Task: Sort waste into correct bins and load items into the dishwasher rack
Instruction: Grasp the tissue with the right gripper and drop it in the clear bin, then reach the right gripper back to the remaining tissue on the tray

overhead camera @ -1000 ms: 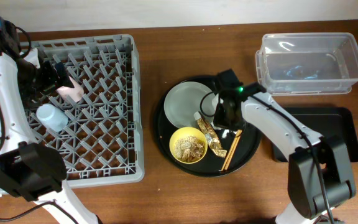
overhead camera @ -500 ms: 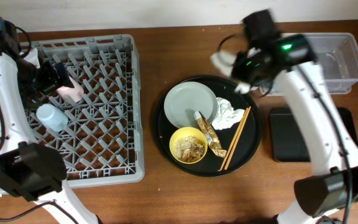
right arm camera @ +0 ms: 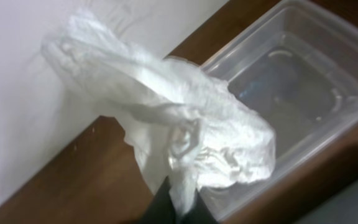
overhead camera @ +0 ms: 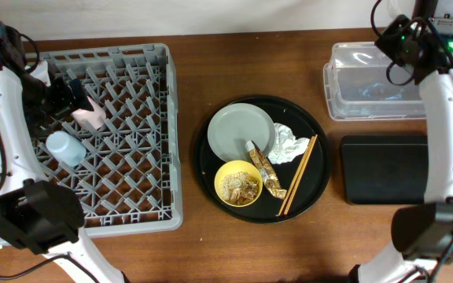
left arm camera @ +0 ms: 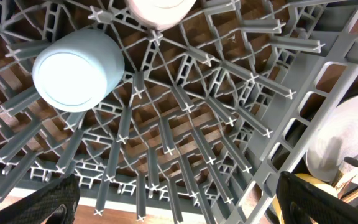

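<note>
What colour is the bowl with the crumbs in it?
Yellow. The bowl shows best in the overhead view.

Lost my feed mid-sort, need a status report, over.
Left gripper open above dishwasher rack, empty. Right gripper shut on white tissue, beside clear tub. Tub mouth unobstructed; another tissue on round tray.

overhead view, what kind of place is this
Probably a tabletop dish-clearing setup: a grey dishwasher rack, a yellow bowl of scraps on a round black tray, and a clear tub.
</note>
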`<state>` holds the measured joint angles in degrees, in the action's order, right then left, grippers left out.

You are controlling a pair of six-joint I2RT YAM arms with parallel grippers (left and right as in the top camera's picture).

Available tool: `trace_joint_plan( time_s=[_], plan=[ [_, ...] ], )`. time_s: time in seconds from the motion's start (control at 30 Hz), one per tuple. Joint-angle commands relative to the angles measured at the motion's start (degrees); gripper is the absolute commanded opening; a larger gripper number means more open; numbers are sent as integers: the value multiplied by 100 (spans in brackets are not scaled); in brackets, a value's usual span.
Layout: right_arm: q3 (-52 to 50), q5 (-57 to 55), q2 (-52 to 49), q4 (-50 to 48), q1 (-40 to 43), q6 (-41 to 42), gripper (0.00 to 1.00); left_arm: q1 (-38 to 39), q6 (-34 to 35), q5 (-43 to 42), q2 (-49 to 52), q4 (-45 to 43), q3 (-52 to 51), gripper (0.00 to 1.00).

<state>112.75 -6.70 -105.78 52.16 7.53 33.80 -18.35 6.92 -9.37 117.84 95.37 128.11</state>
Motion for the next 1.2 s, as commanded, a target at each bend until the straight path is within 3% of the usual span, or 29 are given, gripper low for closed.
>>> trace_joint_plan(
  time_s=[0.0,0.03,0.07,0.33,0.4,0.5,0.57,0.7,0.77,0.87,0.93,1.1,1.17],
  plan=[
    [68,-109,-649,-83,11,-57,65,-20,-9,22,-232,7,98,100],
    [68,-109,-758,-68,11,-57,80,-20,-9,20,-232,7,98,100],
    [68,-107,-855,-7,9,-57,86,-20,-9,22,-232,7,98,100],
    [74,105,-442,422,9,-382,85,-20,-9,22,-232,7,98,100],
    [74,833,-195,446,-7,-957,85,-20,-9,22,-232,7,98,100],
    [74,2828,120,675,-116,-2146,85,-20,-9,22,-232,9,98,100],
    [74,3346,192,1021,-317,-2459,85,-20,-9,20,-232,9,98,100],
    [-50,1934,31,1725,-966,-2457,85,-20,-9,22,-232,7,98,100],
    [-433,1285,-103,1762,-1362,-2437,96,-20,-9,22,-232,9,98,100],
    [-1141,907,-260,1620,-1731,-2074,97,-20,-9,22,-232,7,98,100],
    [-1613,848,-350,1370,-1843,-1749,96,-20,-9,20,-232,7,98,100],
    [-2704,973,-411,468,-1875,-1329,58,-20,-9,22,-232,9,98,100],
    [-2970,1119,-413,227,-1878,-1335,56,-20,-9,20,-232,7,98,100]
  ],
)
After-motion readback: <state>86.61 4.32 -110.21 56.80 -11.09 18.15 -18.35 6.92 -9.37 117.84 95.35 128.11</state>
